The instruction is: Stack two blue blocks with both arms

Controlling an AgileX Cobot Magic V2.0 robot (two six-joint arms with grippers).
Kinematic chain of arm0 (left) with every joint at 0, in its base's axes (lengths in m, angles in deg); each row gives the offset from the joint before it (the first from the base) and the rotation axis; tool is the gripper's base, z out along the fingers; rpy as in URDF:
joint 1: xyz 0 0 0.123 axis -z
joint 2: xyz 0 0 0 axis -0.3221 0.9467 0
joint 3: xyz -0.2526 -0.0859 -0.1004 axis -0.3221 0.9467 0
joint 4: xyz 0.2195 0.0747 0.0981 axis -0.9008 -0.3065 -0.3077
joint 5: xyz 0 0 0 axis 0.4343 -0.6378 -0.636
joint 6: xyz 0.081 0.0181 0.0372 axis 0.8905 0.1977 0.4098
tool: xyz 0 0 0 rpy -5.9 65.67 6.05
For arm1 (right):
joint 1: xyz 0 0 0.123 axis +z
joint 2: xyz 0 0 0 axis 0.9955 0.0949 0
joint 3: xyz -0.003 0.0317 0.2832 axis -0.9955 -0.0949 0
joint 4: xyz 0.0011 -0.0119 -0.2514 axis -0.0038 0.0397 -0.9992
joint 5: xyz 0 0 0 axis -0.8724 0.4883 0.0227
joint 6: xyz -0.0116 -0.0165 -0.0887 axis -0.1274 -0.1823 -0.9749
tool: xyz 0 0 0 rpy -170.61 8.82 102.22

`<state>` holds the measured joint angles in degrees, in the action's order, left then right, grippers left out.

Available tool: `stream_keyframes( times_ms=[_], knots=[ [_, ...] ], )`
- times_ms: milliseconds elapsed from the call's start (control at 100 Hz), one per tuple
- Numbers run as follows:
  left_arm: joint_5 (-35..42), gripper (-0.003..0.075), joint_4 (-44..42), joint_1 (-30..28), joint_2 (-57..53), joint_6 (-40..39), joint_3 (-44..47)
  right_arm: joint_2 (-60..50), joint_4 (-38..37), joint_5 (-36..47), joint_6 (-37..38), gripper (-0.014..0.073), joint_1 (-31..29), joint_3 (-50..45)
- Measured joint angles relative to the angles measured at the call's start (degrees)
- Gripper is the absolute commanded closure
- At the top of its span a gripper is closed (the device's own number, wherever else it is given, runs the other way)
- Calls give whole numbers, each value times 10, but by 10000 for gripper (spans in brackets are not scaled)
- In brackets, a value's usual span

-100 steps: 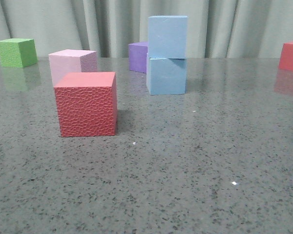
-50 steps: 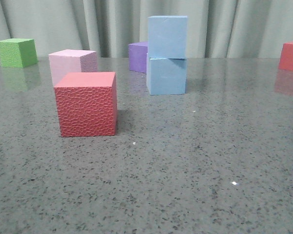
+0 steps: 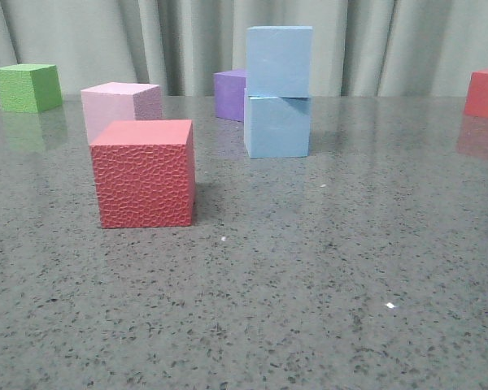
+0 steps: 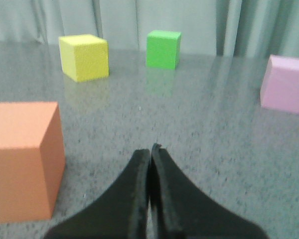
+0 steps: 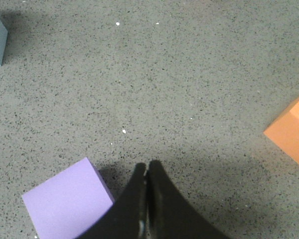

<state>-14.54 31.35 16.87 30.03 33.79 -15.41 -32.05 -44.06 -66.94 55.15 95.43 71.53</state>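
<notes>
Left wrist view first: the left gripper [image 4: 150, 149] has its two black, tapering fingers pressed together tip to tip, with nothing between them and nothing touching them; they hang over bare speckled grey table [image 4: 199, 129]. Beside the fingers, close to the camera, sits a smooth orange cube [image 4: 21, 159]. Well beyond the tips stand a grainy yellow cube [image 4: 84, 57] and a bright green cube [image 4: 163, 49], with a pale pink cube [image 4: 286, 84] off to the other side, all before a pleated grey curtain [image 4: 119, 20].

Right wrist view: the right gripper [image 5: 146, 172] is likewise closed flat, fingers meeting along a thin seam, gripping nothing. A matte lilac cube [image 5: 67, 205] lies just beside the fingers, apart from them. Farther out, the corner of another orange cube [image 5: 291, 130] shows at one edge, and a blue-grey corner at the opposite far edge, too little to identify.

Front view, neither gripper shows. Nearest is a red cube [image 3: 144, 173] with a pebbled, dimpled face. Behind it stands a soft pink cube. Farther back the two blue blocks are stacked: the lower blue block [image 3: 277, 126] rests on the table and the upper blue block [image 3: 279, 61] sits squarely on top, both smooth, matte foam. A purple cube [image 3: 229, 94] stands just behind the stack.
</notes>
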Motion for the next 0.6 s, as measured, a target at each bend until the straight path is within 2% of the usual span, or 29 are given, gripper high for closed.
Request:
stream_keyframes(
  times_ms=[370, 600],
  knots=[
    [7, 739, 17, -1, -4, 2, 0, 0, 0, 0, 0, 716, 0, 0],
    [7, 739, 36, -1, -5, 40, 0, 0, 0, 0, 0, 716, 0, 0]
  ],
)
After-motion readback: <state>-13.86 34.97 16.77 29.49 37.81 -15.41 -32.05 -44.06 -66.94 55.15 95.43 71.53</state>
